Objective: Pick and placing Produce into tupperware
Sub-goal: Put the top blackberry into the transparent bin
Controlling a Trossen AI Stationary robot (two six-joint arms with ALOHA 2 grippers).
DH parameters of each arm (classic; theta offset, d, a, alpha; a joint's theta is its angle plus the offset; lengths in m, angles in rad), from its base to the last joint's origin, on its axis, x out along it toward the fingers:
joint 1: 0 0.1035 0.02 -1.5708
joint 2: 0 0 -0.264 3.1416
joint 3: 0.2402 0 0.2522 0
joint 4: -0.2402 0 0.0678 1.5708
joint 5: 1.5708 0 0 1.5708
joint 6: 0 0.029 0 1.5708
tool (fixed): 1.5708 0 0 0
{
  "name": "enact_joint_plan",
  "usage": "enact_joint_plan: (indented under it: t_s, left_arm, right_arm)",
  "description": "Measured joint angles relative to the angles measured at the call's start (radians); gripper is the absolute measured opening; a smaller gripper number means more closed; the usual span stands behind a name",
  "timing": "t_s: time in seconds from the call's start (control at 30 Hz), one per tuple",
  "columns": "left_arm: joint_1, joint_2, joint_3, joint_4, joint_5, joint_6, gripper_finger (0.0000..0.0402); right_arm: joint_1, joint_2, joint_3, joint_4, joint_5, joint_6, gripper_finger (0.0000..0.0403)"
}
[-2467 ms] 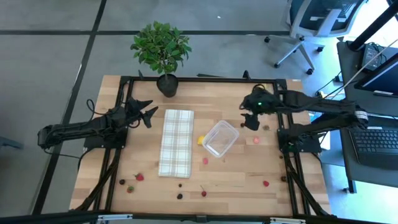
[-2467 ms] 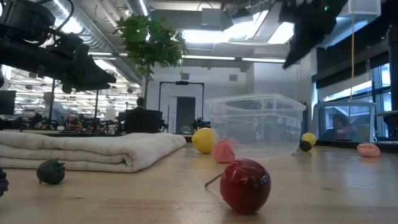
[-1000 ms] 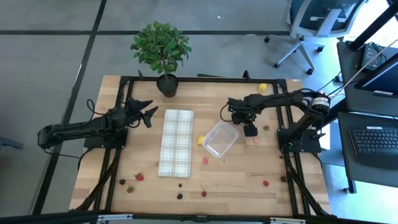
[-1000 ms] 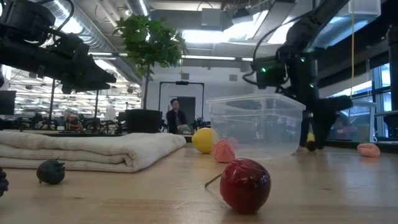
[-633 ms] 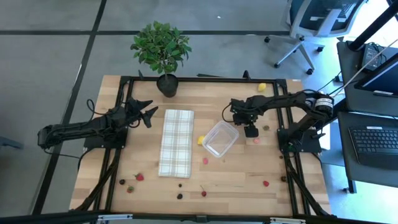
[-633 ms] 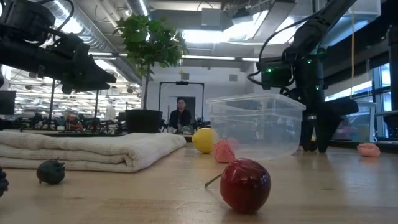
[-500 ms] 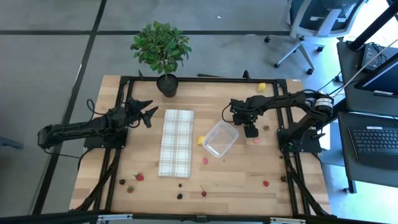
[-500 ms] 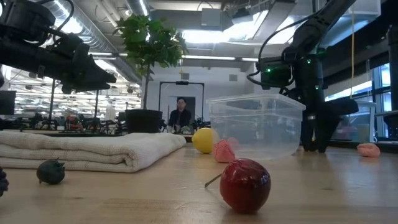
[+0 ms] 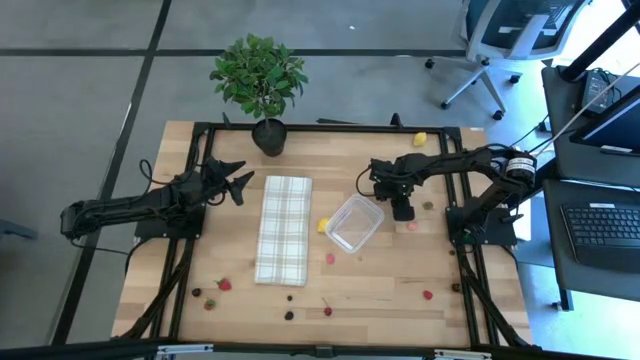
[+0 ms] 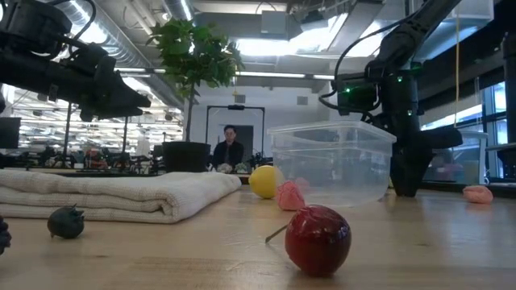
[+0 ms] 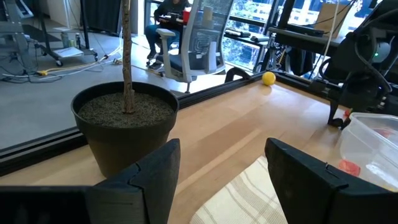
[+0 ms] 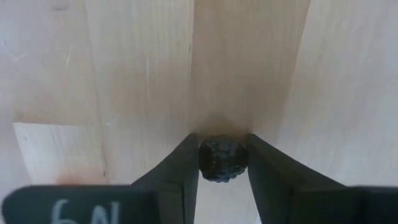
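My right gripper (image 9: 403,212) stands just right of the clear tupperware (image 9: 354,222), pointing down at the table, shut on a dark bumpy piece of produce (image 12: 222,160). The tupperware sits on its base on the wood. Other produce lies scattered: a yellow piece (image 9: 323,225) and a pink one (image 9: 330,258) beside the tupperware, a red cherry (image 10: 318,238) near the front. My left gripper (image 9: 240,182) hovers open at the far left, near the plant pot. My right gripper pinches the dark piece by its two opposite sides (image 12: 205,157) between its two fingers, near their free ends. The fingers come from above, pointing down. In the low view the fingertips (image 10: 403,190) reach table level; whether the piece rests on the wood I cannot tell.
A folded checked cloth (image 9: 284,228) lies left of the tupperware. A potted plant (image 9: 259,80) stands at the far edge. More pieces lie along the near edge (image 9: 223,285) and at the right (image 9: 427,295). A person sits in the room beyond the table.
My right gripper has stayed over the same spot beside the tupperware and shut: its fingers stood spread apart a second ago and now close on the dark piece. The left arm has kept still.
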Motion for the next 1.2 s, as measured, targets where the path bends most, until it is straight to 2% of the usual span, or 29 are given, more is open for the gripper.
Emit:
enact_joint_plan:
  t_s: [0.17,0.23,0.43,0.5,0.63,0.7,0.8,0.97,1.2]
  left_arm:
    - [0.000,0.000,0.000,0.000,0.000,0.000,0.0228]
    - [0.000,0.000,0.000,0.000,0.000,0.000,0.0228]
    - [0.000,0.000,0.000,0.000,0.000,0.000,0.0228]
    - [0.000,0.000,0.000,0.000,0.000,0.000,0.0228]
    - [0.000,0.000,0.000,0.000,0.000,0.000,0.0228]
    - [0.000,0.000,0.000,0.000,0.000,0.000,0.0228]
    - [0.000,0.000,0.000,0.001,0.000,0.000,0.0228]
    - [0.000,0.000,0.000,0.000,0.000,0.000,0.0228]
    - [0.000,0.000,0.000,0.000,0.000,0.000,0.0228]
  right_arm:
    - [0.000,-0.023,0.012,-0.023,0.003,0.072,0.0111]
    - [-0.001,-0.051,0.031,-0.072,0.044,0.105,0.0110]
    - [0.001,-0.194,0.177,-0.226,0.079,0.269,0.0109]
    - [0.023,-0.240,0.242,-0.228,0.058,0.332,0.0106]
    - [0.112,-0.285,0.351,-0.175,-0.068,0.372,0.0104]
    - [0.162,-0.285,0.401,-0.129,-0.080,0.386,0.0104]
    - [0.232,-0.240,0.451,-0.075,-0.079,0.388,0.0104]
    - [0.312,-0.102,0.475,-0.080,-0.080,0.384,0.0104]
    - [0.354,0.072,0.474,-0.084,-0.080,0.359,0.0104]
